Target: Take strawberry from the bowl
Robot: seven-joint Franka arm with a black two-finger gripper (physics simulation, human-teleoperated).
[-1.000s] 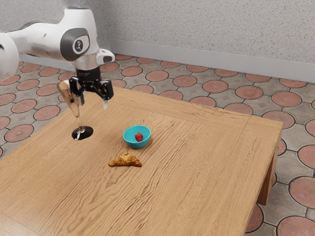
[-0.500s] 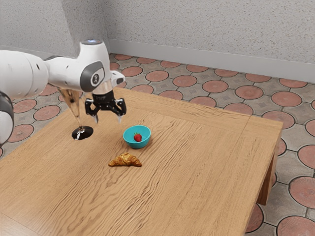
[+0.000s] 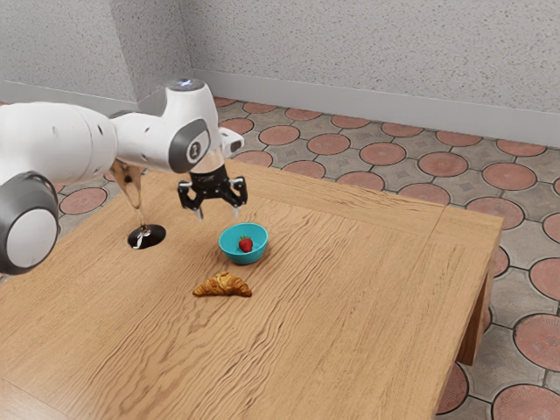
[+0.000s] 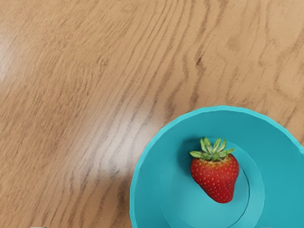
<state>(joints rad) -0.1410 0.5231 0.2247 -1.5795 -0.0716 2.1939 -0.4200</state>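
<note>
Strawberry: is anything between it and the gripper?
Nothing visible stands between the open gripper and the strawberry. The bowl surrounds the fruit but is uncovered on top. The croissant and glass are outside that path.

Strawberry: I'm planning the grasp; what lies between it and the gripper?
In the exterior view, bare table and the bowl's rim show between the open gripper and strawberry; in the wrist view, nothing covers it.

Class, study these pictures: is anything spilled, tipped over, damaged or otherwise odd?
Nothing stands out. The strawberry lies in the upright bowl, the croissant rests on the table, and the glass stands on its base. No spill or damage is visible.
</note>
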